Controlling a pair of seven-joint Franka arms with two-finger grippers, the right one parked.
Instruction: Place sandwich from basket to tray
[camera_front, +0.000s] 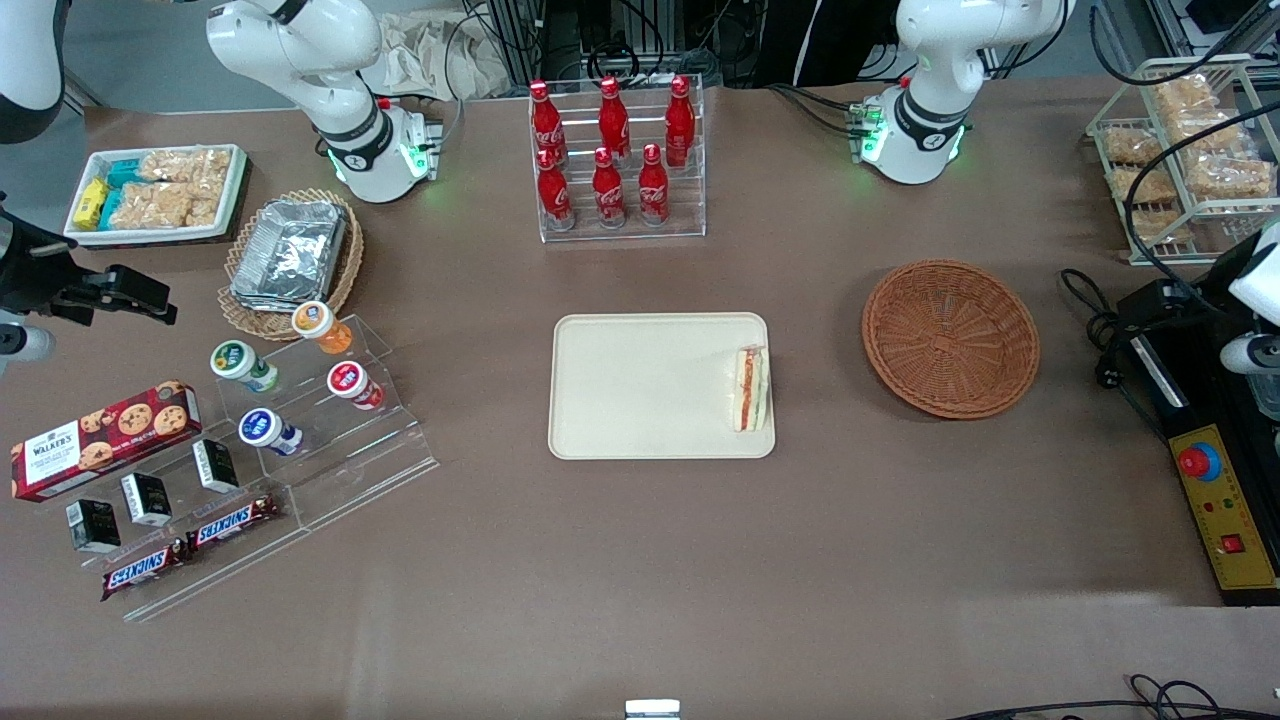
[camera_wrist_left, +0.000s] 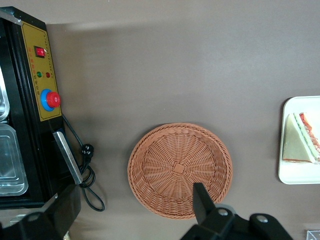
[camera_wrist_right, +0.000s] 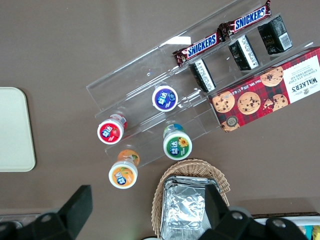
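The sandwich (camera_front: 749, 388) lies on the cream tray (camera_front: 640, 385), at the tray's edge nearest the basket; it also shows in the left wrist view (camera_wrist_left: 300, 140) on the tray's corner (camera_wrist_left: 290, 175). The reddish-brown wicker basket (camera_front: 950, 337) stands empty on the table toward the working arm's end. In the left wrist view the basket (camera_wrist_left: 180, 167) lies below my left gripper (camera_wrist_left: 135, 194), which hangs high above the basket's rim. Its fingers (camera_wrist_left: 201, 200) stand wide apart and hold nothing.
A black and yellow control box with a red button (camera_front: 1222, 505) and a cable (camera_wrist_left: 87, 175) sit beside the basket. A cola bottle rack (camera_front: 615, 160) stands farther from the camera than the tray. A wire snack rack (camera_front: 1185, 150) and an acrylic stand (camera_front: 300, 400) are at the table's ends.
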